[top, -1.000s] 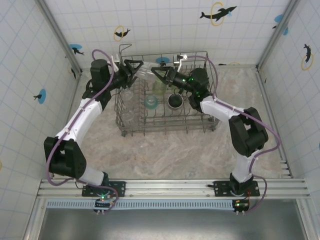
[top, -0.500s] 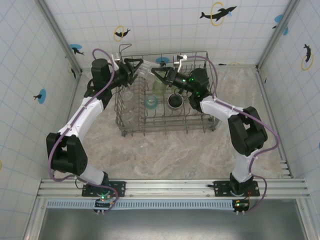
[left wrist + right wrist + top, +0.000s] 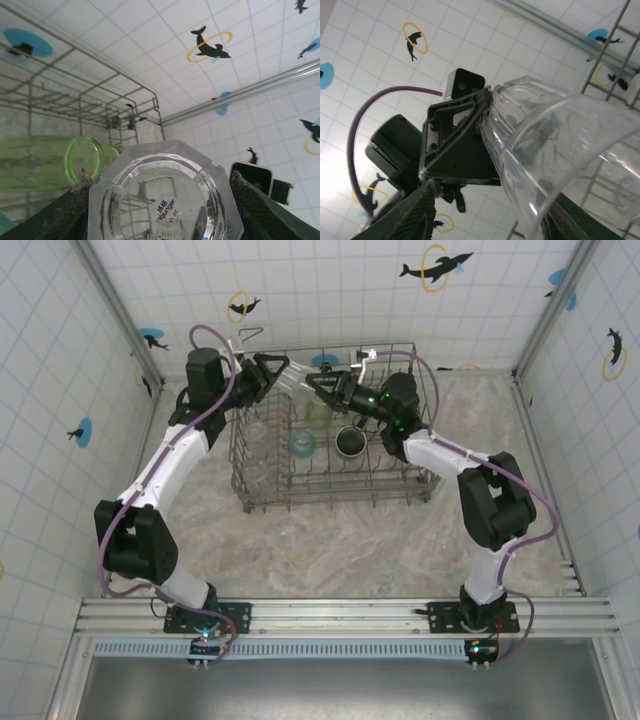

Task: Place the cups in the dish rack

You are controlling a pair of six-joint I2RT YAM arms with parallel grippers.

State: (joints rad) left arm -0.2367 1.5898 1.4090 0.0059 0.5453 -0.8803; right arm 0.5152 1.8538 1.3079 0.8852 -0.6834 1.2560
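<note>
Above the back of the dish rack (image 3: 330,498), a clear faceted cup (image 3: 296,381) hangs sideways with my left gripper (image 3: 283,376) shut on its base end. In the left wrist view that cup's base (image 3: 162,200) sits between both fingers (image 3: 65,215) and touches them. My right gripper (image 3: 319,389) is at the cup's mouth with its jaws open. In the right wrist view the cup's rim (image 3: 570,145) stands between the spread fingers (image 3: 415,215). Inside the rack are a light-green tumbler (image 3: 318,416), a teal cup (image 3: 301,445) and a black mug (image 3: 350,443).
Clear cups (image 3: 256,472) stand in the rack's left side. The green tumbler (image 3: 45,162) lies to the left of the held cup in the left wrist view. Tiled walls close in behind and at both sides. Marbled table surface (image 3: 330,550) lies in front of the rack.
My right gripper was shut on the clear cup's rim and has opened. The left gripper has closed a little on the cup's base, and the left arm has shifted slightly.
</note>
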